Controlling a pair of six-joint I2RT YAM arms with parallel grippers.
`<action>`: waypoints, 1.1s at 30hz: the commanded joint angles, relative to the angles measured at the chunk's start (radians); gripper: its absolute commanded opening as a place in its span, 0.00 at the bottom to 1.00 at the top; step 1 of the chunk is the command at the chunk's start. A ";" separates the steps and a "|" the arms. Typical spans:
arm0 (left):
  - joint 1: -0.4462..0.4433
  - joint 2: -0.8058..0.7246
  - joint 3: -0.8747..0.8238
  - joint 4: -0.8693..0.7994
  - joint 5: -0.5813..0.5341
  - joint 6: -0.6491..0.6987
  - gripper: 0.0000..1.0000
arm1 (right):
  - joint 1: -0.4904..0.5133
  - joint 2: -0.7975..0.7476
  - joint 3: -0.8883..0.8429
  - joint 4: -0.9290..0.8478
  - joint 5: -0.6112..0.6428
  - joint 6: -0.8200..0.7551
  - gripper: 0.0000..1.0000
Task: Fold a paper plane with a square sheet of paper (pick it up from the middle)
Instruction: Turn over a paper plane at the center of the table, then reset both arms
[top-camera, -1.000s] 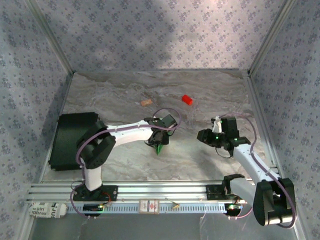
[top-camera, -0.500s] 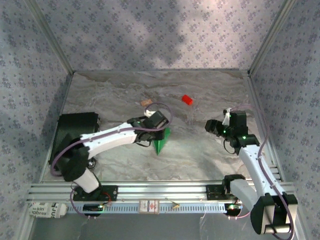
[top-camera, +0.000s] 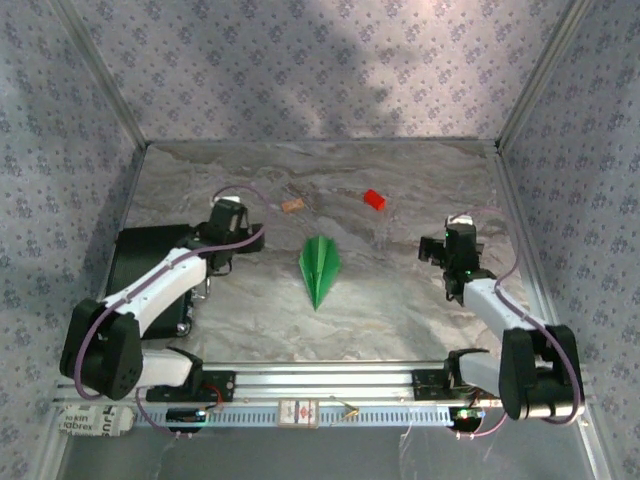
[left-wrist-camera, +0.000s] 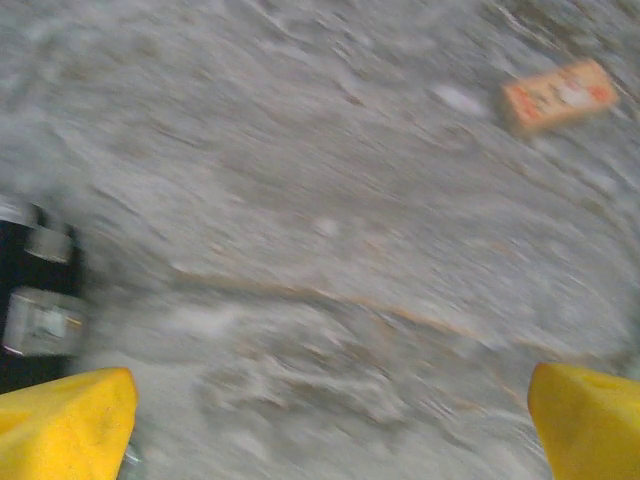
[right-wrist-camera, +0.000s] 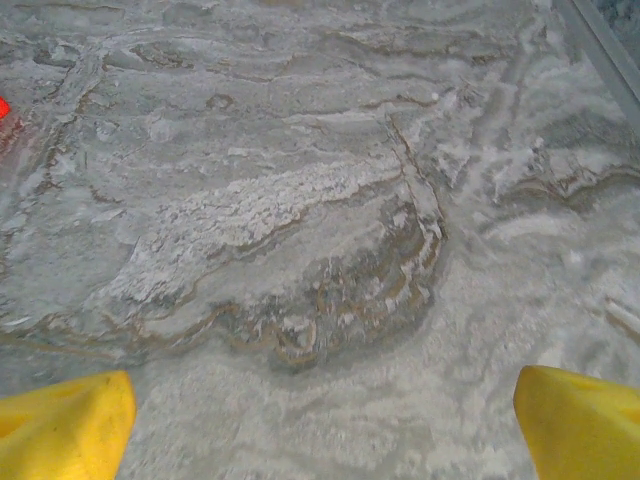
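The green paper lies folded as a narrow pointed paper plane (top-camera: 320, 268) flat on the marble table (top-camera: 400, 300), its tip toward the near edge, with nothing touching it. My left gripper (top-camera: 227, 210) hovers well to its left, by the black box. In the left wrist view this gripper (left-wrist-camera: 330, 430) is open, its yellow fingertips (left-wrist-camera: 65, 425) far apart over blurred bare marble. My right gripper (top-camera: 452, 235) stands to the plane's right. In the right wrist view it (right-wrist-camera: 325, 425) is open too, with only marble between its fingertips (right-wrist-camera: 580, 425).
A black box (top-camera: 135, 270) sits at the left edge under the left arm. A small red block (top-camera: 374, 200) and a tan cork piece (top-camera: 293, 205) lie behind the plane; the cork piece (left-wrist-camera: 560, 93) appears in the left wrist view. Patterned walls enclose the table; a metal rail (top-camera: 320, 378) runs along the front.
The left gripper let go of the green plane and swung away to the left; the plane now lies flat and uncovered. The right arm pulled back to the right. Both grippers opened.
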 joint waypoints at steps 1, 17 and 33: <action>0.092 -0.029 -0.071 0.118 0.034 0.167 1.00 | -0.022 0.066 -0.056 0.325 -0.037 -0.120 0.99; 0.291 0.086 -0.331 0.767 0.211 0.381 0.99 | -0.071 0.319 -0.068 0.650 -0.120 -0.134 0.99; 0.425 0.241 -0.399 1.078 0.301 0.299 0.98 | -0.087 0.316 -0.062 0.638 -0.117 -0.115 0.99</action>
